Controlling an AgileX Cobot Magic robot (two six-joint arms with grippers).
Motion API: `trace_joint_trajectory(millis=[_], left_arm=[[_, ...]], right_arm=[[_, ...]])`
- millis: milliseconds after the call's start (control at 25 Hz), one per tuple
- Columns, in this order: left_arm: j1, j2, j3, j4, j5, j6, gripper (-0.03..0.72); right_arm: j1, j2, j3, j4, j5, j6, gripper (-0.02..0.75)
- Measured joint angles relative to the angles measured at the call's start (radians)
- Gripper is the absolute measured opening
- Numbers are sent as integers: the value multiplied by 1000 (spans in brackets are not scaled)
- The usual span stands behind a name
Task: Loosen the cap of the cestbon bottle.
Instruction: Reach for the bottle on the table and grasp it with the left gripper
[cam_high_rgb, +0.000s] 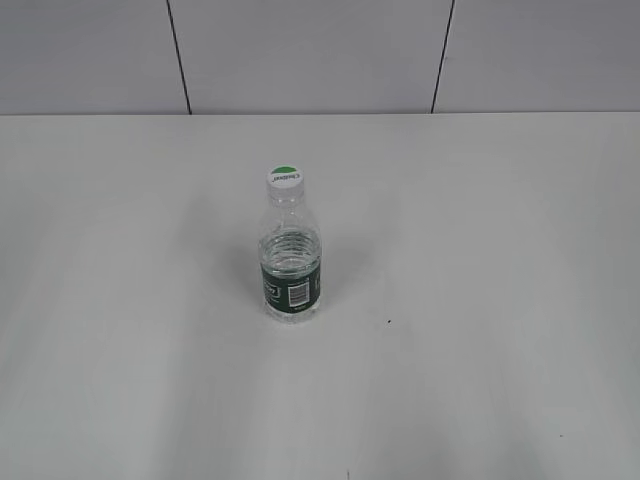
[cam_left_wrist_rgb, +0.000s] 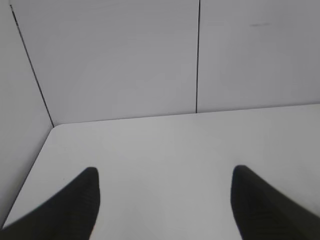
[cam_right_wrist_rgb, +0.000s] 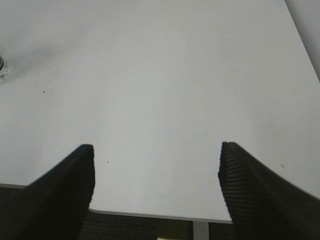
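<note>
The cestbon bottle (cam_high_rgb: 291, 265) stands upright near the middle of the white table (cam_high_rgb: 480, 250) in the exterior view. It is clear and ribbed, with a dark green label and a white barcode patch. The cap (cam_high_rgb: 284, 177) sits on its neck, white with a green half-circle on top. Neither gripper shows in the exterior view. My left gripper (cam_left_wrist_rgb: 165, 172) is open and empty over bare table. My right gripper (cam_right_wrist_rgb: 156, 150) is open and empty above the table's near edge. A sliver of the bottle's base (cam_right_wrist_rgb: 2, 71) shows at the left edge of the right wrist view.
A grey panelled wall (cam_high_rgb: 320, 50) rises behind the table. The left wrist view shows the table's far left corner (cam_left_wrist_rgb: 56, 126) against the wall. The right wrist view shows the table's front edge (cam_right_wrist_rgb: 150, 216), a white leg (cam_right_wrist_rgb: 201, 231) below it, and its right edge (cam_right_wrist_rgb: 305, 45).
</note>
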Motion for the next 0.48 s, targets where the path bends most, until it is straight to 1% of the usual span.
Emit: trace_joint_trajectory(millis=[160,360,480], left_arm=[[0,177,0,0,-137,33,496],[0,406,0,8,-352,38,496],[0,532,1,7,-448,38,496]], right_arm=[[0,0,0,0,0,0,589],[0,0,0,0,0,3,589],[0,0,0,0,0,5,589]])
